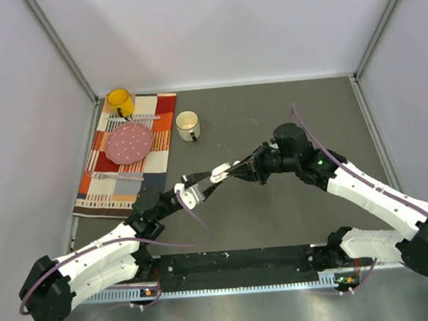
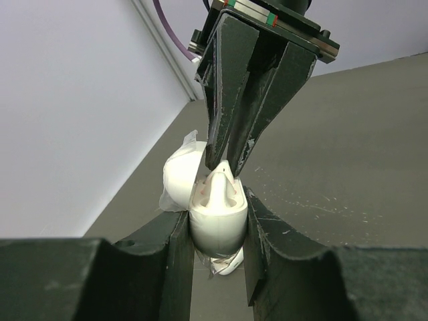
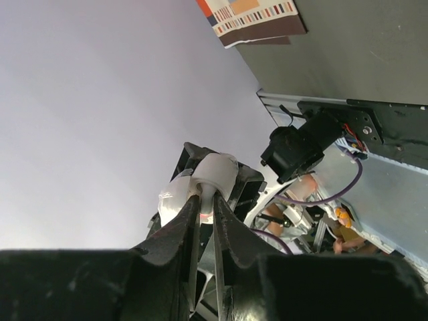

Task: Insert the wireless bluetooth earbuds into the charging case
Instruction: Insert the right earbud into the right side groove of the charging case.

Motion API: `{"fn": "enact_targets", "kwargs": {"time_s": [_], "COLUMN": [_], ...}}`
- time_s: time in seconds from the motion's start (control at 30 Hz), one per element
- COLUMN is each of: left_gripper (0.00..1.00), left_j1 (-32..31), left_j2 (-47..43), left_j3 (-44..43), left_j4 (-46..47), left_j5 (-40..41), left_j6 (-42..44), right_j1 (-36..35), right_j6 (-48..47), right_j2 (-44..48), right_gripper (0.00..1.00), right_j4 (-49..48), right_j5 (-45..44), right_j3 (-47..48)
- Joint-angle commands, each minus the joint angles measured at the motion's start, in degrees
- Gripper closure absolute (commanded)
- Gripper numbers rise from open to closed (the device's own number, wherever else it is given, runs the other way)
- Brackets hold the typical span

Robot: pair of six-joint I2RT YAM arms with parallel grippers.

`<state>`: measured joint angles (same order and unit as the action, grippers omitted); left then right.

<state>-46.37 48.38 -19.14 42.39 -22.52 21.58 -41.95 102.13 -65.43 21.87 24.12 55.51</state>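
Left gripper [image 2: 217, 234] is sitting right under the lens, fingers clamping the charging case [image 2: 215, 210] by its sides, no daylight btwn pads and shell. Case is turned mouth-sideways in that grip, lid [image 2: 179, 179] hanging open off the back-left. The whole thing is being held up off the table [image 1: 285, 126], over its middle and a bit toward the near edge. Right gripper [image 2: 225, 164] is pointing in from across, nose-on to the mouth, tips narrowing to a thin slit right at the opening. Pinching or letting go? Can't tell from here. One earbud [image 2: 221, 176], I think, is poking up at the mouth as a tiny white nub touching those tips; not 100% sure it's a bud. That's the relation that matters: the earbud is lying directly btwn the right tips and the socket, long axis running approx along the right fingers and down into the case. So the next move is looking like a release and a straight back-off along that line, nothing sideways. Right arm is the one on the bud; left is just acting as the vise. No other buds I can make out on the table. Risk, imo: any tilt off axis and it's skating off the rim.
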Motion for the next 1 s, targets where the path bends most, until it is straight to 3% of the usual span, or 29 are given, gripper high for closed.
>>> {"fn": "enact_targets", "kwargs": {"time_s": [0.0, 0.63, 0.87, 0.97], "left_gripper": [1.0, 1.0, 1.0, 1.0], "left_j1": [-1.2, -1.2, -1.2, -1.2], "left_j2": [-1.2, -2.7, -4.3, -5.9], "left_j3": [-1.9, 1.4, 1.9, 2.3], "left_j4": [10.1, 13.3, 13.9, 14.6], "left_j5": [-2.9, 6.4, 13.0, 15.7], "left_j6": [-0.7, -5.8, -15.4, -20.0], "right_j1": [-0.9, -1.0, -0.8, -0.2], "right_j6": [-1.4, -3.1, -13.1, -21.0], "right_j2": [-0.9, 6.1, 14.0, 17.3], "right_gripper": [0.86, 0.68, 0.64, 0.54], "right_j4": [1.2, 1.4, 1.2, -0.2], "right_j5": [-2.8, -11.6, -22.7, -27.5], "right_j3": [1.1, -1.1, -1.0, -1.6]}}
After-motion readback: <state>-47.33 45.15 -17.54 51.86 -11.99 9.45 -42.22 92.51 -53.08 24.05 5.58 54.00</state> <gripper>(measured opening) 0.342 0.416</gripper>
